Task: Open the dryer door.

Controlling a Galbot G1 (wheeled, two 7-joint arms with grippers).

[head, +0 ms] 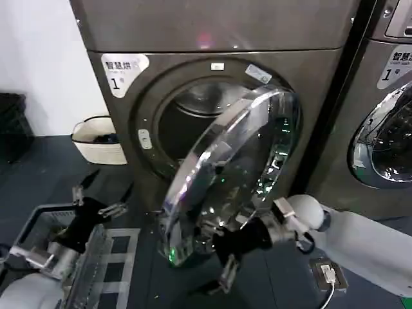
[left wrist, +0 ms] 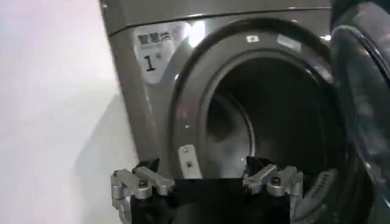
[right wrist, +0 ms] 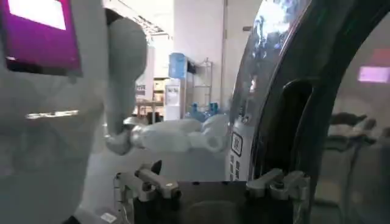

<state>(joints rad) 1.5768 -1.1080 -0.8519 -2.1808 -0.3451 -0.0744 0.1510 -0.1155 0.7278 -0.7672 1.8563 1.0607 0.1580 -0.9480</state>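
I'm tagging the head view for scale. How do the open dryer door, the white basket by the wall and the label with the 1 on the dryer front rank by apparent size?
1. dryer door, by far the largest, though it swings toward the camera.
2. white basket.
3. label, smallest.

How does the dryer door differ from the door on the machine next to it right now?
The dryer door is swung out from its dryer, leaving the drum opening exposed; the neighbour's door sits against its machine, covering the opening. The right pincer is at the dryer door's lower edge, while nothing touches the neighbour's door. The left pincer waits low to the left. Both doors are round, with shiny chrome rings around clear glass.
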